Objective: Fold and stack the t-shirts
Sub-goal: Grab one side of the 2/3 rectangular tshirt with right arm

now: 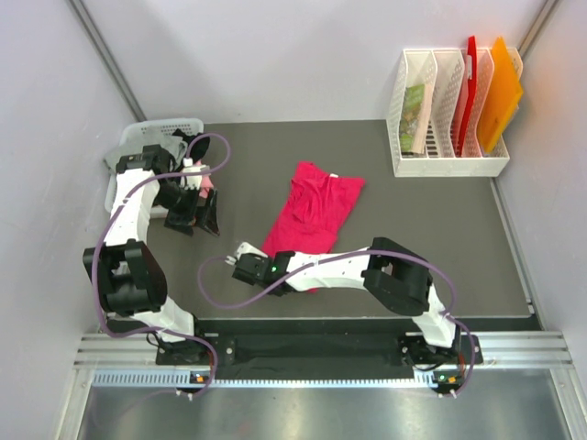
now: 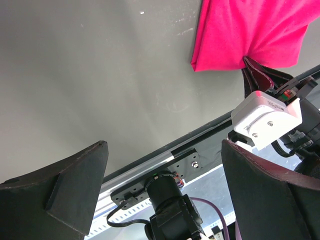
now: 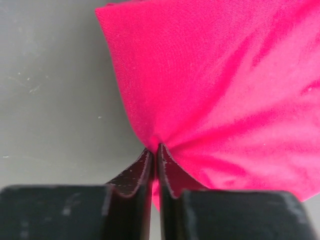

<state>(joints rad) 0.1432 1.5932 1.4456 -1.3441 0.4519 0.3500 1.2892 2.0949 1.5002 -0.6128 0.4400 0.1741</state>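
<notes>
Top external view: on the grey table [image 1: 440,238], walled on three sides, a crimson t-shirt [image 1: 316,206] lies mid-surface, its long axis running 1 o'clock to 7 o'clock. The right gripper [image 3: 155,148] pinches the hem at the 7 o'clock end. The left gripper [image 1: 194,220], spread and empty, hangs well apart at 9 o'clock near the white basket [image 1: 151,133].

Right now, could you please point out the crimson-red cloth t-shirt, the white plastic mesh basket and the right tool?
crimson-red cloth t-shirt [image 1: 316,206]: top view, its middle.
white plastic mesh basket [image 1: 170,127]: top view, far rim.
right tool [image 3: 155,152]: right wrist view, between fingertips.
</notes>
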